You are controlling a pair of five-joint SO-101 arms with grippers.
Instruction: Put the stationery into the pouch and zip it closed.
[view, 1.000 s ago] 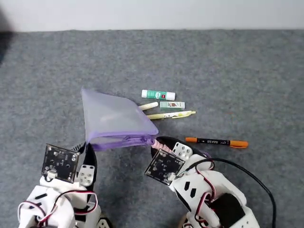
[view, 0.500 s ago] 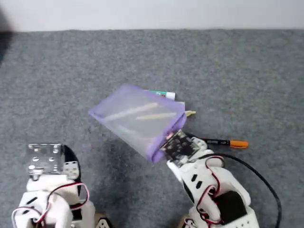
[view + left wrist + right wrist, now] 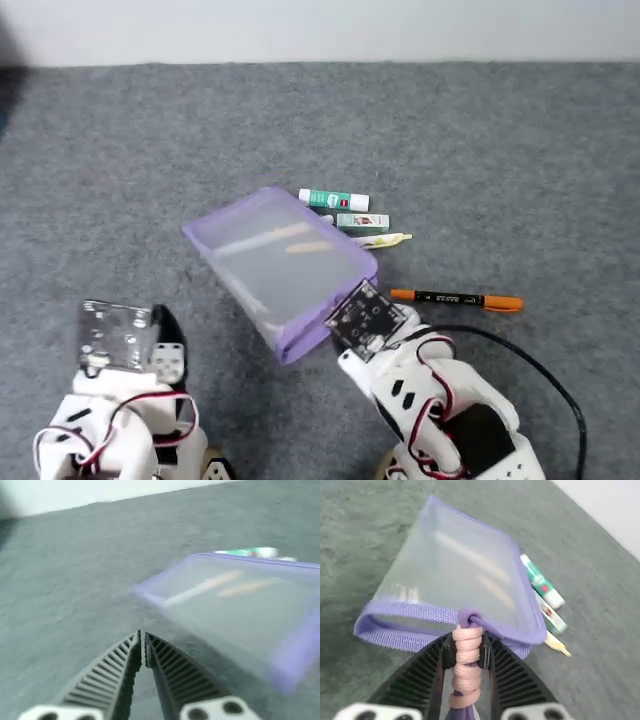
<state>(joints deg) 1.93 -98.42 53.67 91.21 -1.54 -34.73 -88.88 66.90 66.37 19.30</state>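
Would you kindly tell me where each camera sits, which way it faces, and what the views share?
High view: fixed above, looking down on the table; both arms show at the bottom.
Left wrist view: on the left arm, facing the pouch across the table; the left gripper shows, shut.
Right wrist view: on the right arm, looking down at the pouch; the right gripper shows, shut on its pink cord.
Shared: all three show the pouch and green glue stick.
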